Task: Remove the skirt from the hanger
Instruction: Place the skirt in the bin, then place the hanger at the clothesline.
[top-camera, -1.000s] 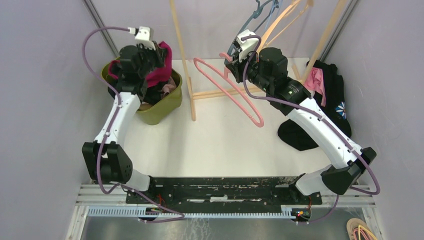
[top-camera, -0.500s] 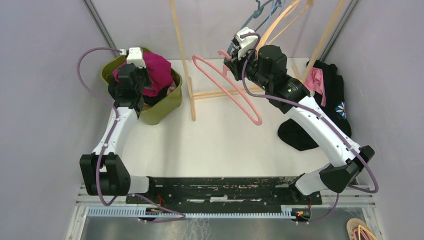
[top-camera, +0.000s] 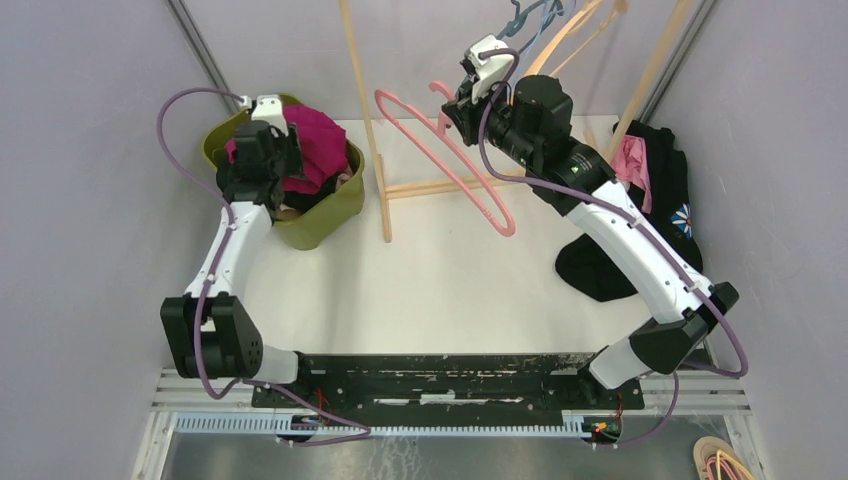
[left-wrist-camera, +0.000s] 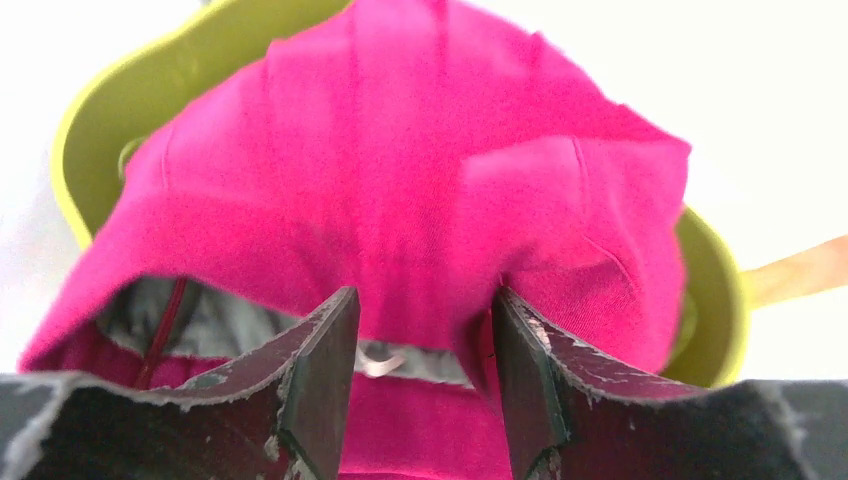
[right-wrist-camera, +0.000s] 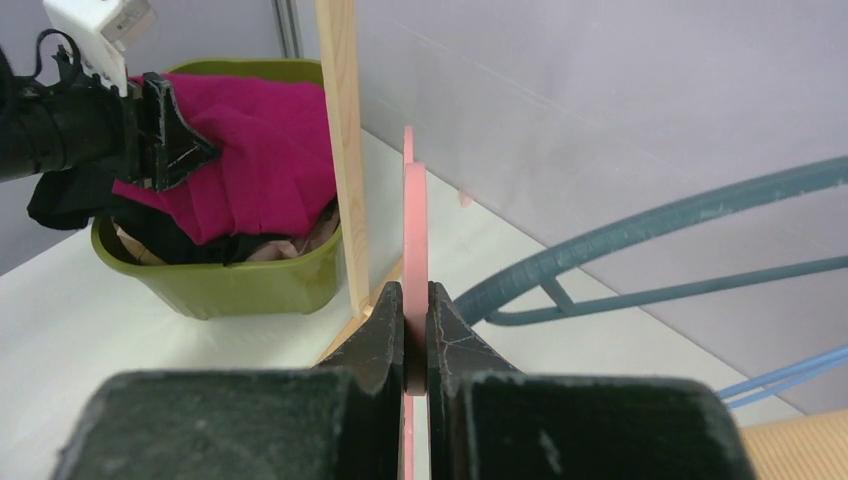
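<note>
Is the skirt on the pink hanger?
No, the hanger in the right fingers is bare, and the skirt lies in the bin below the open left fingers.

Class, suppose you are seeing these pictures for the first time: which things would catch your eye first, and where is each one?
The magenta skirt stands out most, heaped in the green basket at the far left of the table, with the left gripper open just above it. Next comes the bare pink hanger, held in the air by the right gripper beside the wooden rack at the far middle.
</note>
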